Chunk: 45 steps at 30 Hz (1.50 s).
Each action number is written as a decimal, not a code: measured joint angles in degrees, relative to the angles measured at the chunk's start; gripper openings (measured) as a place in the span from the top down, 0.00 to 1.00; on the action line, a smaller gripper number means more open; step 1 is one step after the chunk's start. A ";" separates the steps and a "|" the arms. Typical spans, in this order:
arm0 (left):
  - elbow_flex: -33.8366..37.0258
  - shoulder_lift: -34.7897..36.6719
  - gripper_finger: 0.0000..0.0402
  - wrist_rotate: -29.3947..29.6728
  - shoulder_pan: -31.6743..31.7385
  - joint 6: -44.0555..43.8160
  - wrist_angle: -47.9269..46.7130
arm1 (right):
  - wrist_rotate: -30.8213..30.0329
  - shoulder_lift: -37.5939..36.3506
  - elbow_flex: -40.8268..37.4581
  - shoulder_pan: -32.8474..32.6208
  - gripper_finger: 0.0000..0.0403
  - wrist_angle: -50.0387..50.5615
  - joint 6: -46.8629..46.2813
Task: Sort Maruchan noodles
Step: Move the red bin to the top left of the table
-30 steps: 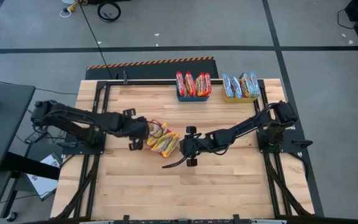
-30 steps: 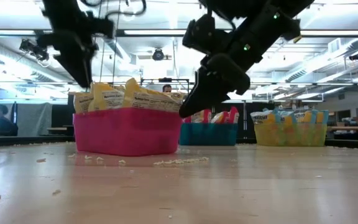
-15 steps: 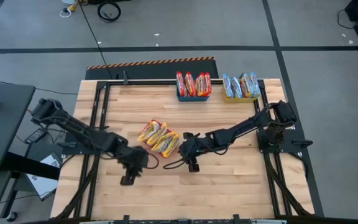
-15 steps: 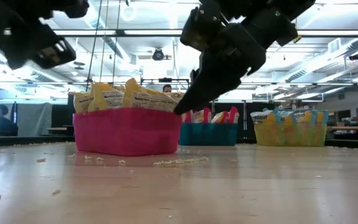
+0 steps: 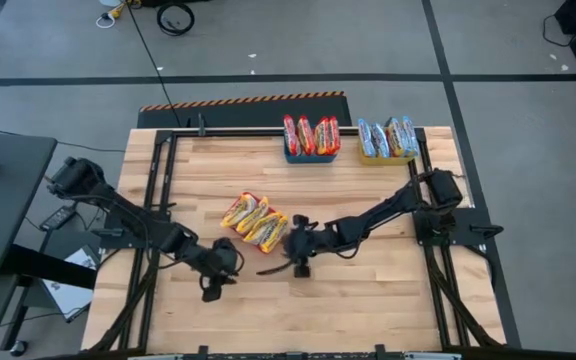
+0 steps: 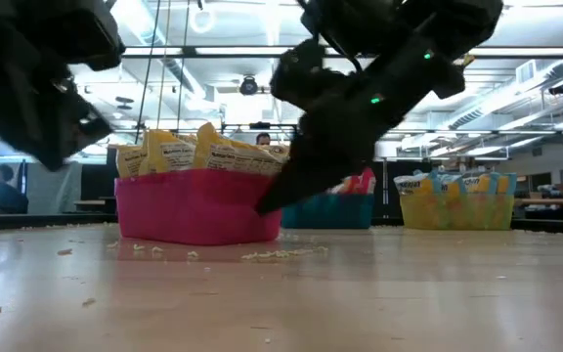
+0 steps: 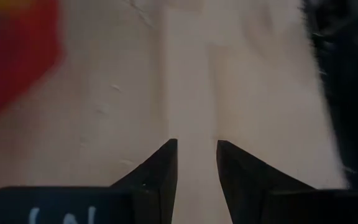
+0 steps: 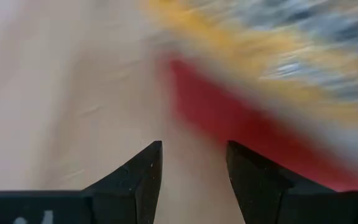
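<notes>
The yellow Maruchan noodles (image 5: 255, 219) stand on edge in a red bin (image 6: 198, 207) at mid-table. Red packets (image 5: 311, 133) fill a blue bin and pale blue packets (image 5: 388, 136) fill a yellow bin, both at the far edge. My right gripper (image 8: 193, 163) is open and slants down over bare table, close beside the red bin's right near corner (image 8: 229, 124). It also shows in the low view (image 6: 267, 203). My left gripper (image 7: 196, 149) is open over bare wood, left and near of the red bin (image 7: 8, 56), seen from above (image 5: 211, 288).
The blue bin (image 5: 311, 155) and the yellow bin (image 5: 388, 156) stand side by side against the table's far edge. Noodle crumbs (image 6: 281, 254) lie on the wood in front of the red bin. Bare tabletop (image 5: 348, 300) stretches toward the near edge.
My left gripper has drawn away from the red bin toward the table's near edge, sinking and tipping from pointing steeply down to a slant. My right gripper has sunk a little toward the table beside the red bin. The packets and bins have stayed put.
</notes>
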<state>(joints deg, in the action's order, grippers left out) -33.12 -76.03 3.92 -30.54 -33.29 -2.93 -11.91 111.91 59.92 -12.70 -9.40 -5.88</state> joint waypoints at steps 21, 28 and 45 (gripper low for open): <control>0.24 -11.40 0.71 23.24 4.23 2.39 17.16 | -18.31 -11.20 0.02 -2.55 0.55 11.27 0.92; -1.85 -21.63 0.71 31.61 7.35 4.78 26.68 | -18.53 -12.95 0.02 -2.99 0.55 11.89 -1.64; -2.56 -21.70 0.71 51.24 22.16 8.60 17.67 | -15.01 -12.69 -0.02 -3.10 0.55 14.59 -6.72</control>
<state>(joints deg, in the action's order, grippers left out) -35.68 -97.73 55.16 -8.38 -24.69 14.74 -26.92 99.22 59.90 -15.79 5.18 -12.60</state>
